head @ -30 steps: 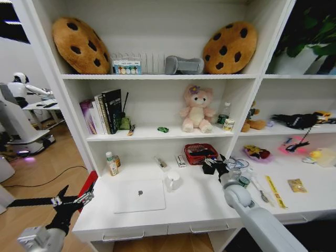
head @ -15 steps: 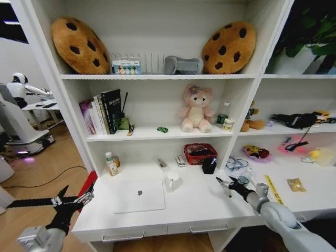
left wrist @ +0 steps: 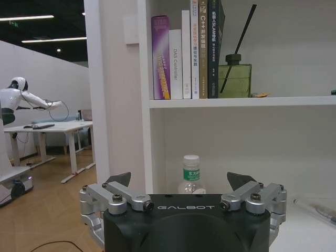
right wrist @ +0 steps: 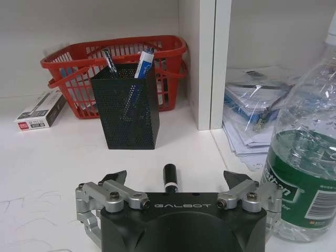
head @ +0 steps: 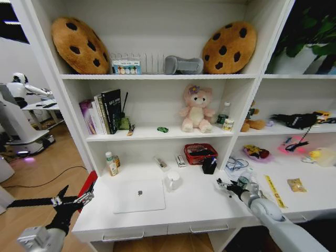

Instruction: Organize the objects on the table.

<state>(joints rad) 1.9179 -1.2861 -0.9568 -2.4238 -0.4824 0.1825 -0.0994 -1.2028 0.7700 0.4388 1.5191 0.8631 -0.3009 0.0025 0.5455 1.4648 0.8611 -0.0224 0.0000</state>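
Head view: my right gripper [head: 224,186] sits low over the white table [head: 199,207], near the black mesh pen cup [head: 209,166]. My left gripper [head: 71,202] waits off the table's left end, fingers apart.

Right wrist view: fingers spread wide around a black pen [right wrist: 169,178]. It looks light, stiff and slippery; I'd pinch its middle.

Two cookie cushions [head: 80,44] on top shelf, paint set [head: 126,67] between them. Pink plush bear [head: 196,109] on middle shelf, books [head: 103,111] upright at its left end. Potted plant [head: 310,31] top right.
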